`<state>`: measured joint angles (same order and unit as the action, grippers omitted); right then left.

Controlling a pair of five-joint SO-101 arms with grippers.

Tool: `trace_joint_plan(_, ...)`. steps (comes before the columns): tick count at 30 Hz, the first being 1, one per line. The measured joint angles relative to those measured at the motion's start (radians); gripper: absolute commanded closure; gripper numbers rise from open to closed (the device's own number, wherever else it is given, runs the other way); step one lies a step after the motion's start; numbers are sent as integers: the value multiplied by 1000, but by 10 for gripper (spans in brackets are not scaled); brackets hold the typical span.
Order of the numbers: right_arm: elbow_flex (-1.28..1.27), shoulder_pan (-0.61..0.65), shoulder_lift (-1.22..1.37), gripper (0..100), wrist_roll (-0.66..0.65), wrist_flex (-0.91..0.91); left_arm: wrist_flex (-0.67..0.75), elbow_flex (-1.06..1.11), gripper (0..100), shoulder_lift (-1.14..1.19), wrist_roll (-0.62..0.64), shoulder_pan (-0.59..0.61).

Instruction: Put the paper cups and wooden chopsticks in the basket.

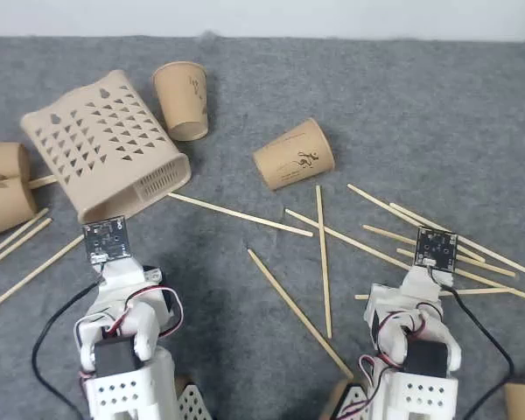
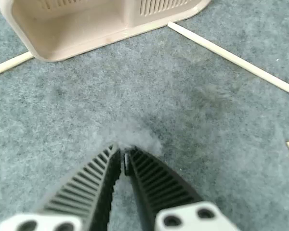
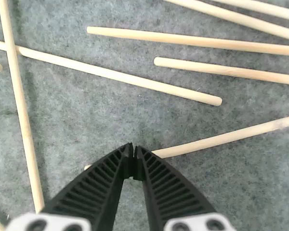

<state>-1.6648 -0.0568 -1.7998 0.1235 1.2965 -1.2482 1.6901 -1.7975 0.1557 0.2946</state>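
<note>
Seemingly first step: nothing in the basket [image 1: 96,149], tipped on the bench [image 1: 420,105]. Left end effector [image 2: 123,153] pinched together, empty, near its mouth; right end effector [image 3: 134,148] likewise, over wooden chopsticks [image 3: 183,38]; paper cups [image 1: 293,155] beyond. Next: open around one chopstick.

This looks like a robot test bench in a lab or workshop. The table [image 1: 420,105] is covered from edge to edge with a grey, felt-like mat, and a plain pale wall [image 1: 262,16] runs behind it. The left arm [image 1: 122,354] and the right arm [image 1: 416,354] stand side by side at the near edge. Both are small and built of white plastic parts with rows of holes. Loose black and red wires [image 1: 37,350] loop outside them, and each wrist carries a bare circuit board [image 1: 105,238]. Paper cups [image 1: 294,154], wooden chopsticks [image 1: 324,258] and a plastic basket [image 1: 105,144] lie strewn over the mat in no order. What kind of building this is cannot be told.
</note>
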Motion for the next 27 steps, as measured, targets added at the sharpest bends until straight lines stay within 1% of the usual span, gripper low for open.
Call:
trace_joint_plan(24,0,0,0,986,0,0,0,0,988,0,0,0)
trace_joint_plan(27,0,28,0,986,0,0,0,0,988,0,0,0)
